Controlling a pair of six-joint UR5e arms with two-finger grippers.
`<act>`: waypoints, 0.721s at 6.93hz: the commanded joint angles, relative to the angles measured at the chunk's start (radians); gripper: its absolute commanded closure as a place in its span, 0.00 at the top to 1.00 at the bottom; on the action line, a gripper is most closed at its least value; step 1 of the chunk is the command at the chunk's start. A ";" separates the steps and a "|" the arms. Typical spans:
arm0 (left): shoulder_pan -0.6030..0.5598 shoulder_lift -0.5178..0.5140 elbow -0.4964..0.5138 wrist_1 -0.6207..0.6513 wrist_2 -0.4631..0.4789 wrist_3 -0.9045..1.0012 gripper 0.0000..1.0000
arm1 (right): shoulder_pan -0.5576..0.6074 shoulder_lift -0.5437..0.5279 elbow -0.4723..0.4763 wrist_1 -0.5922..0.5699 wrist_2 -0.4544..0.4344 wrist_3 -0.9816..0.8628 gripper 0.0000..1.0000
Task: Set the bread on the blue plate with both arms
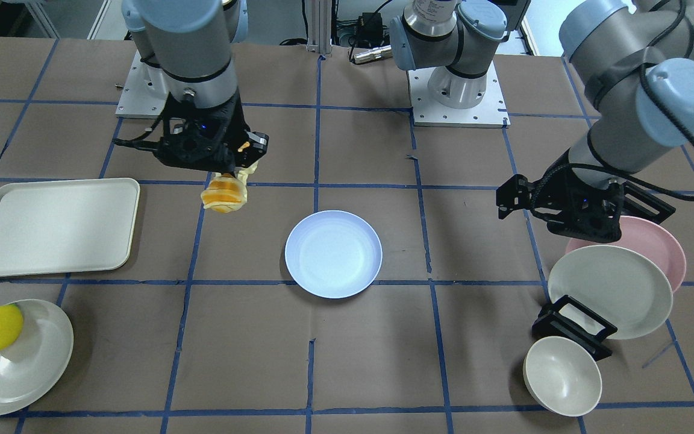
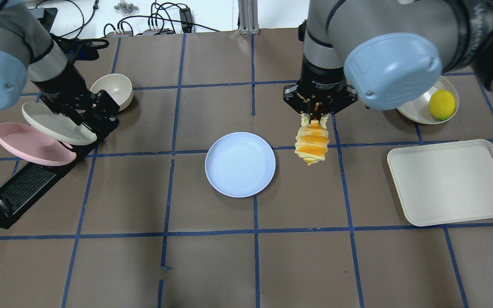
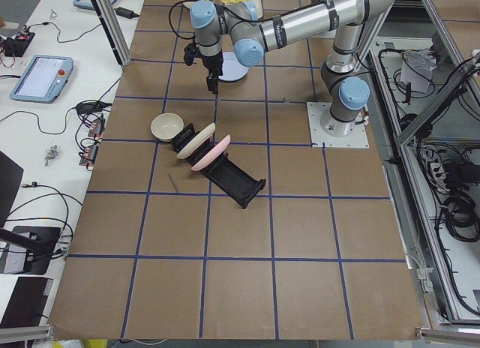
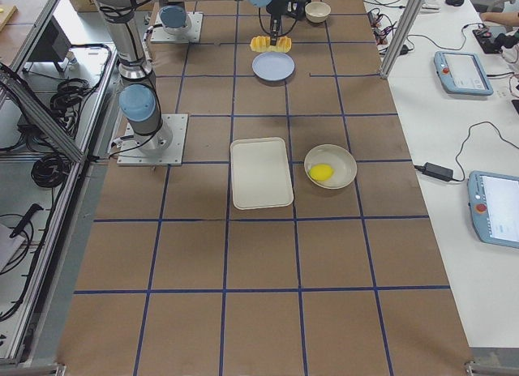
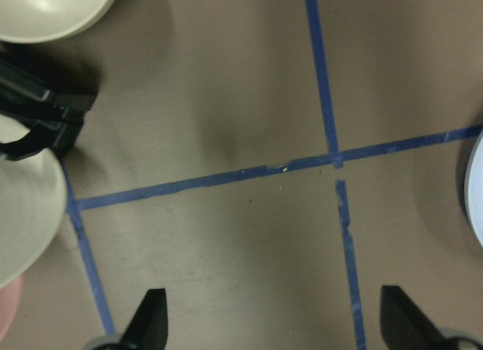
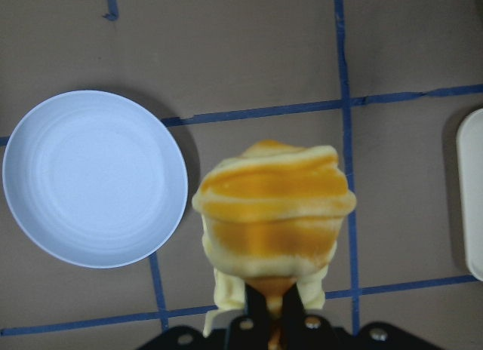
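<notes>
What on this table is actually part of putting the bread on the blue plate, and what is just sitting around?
In the job: bread, held by the right tool; blue plate; left tool, open.
Lying about: tray; lemon on a white plate; bowl; rack holding a pink plate and a cream plate.

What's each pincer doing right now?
Left pincer: open, empty.
Right pincer: shut on the bread.

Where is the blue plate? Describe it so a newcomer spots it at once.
Start at the middle of the brown table, next to the hanging bread. The blue plate lies flat and empty there. It is the only pale blue dish; the pink plate and cream plates sit off to the sides.
</notes>
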 commanded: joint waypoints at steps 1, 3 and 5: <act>0.000 0.082 0.118 -0.206 0.012 -0.008 1.00 | 0.102 0.108 0.001 -0.089 0.001 0.047 0.08; -0.014 0.147 0.086 -0.242 -0.032 -0.055 1.00 | 0.151 0.191 -0.002 -0.134 0.008 0.019 0.08; -0.043 0.156 0.055 -0.211 -0.062 -0.128 1.00 | 0.166 0.253 -0.007 -0.198 0.044 -0.013 0.08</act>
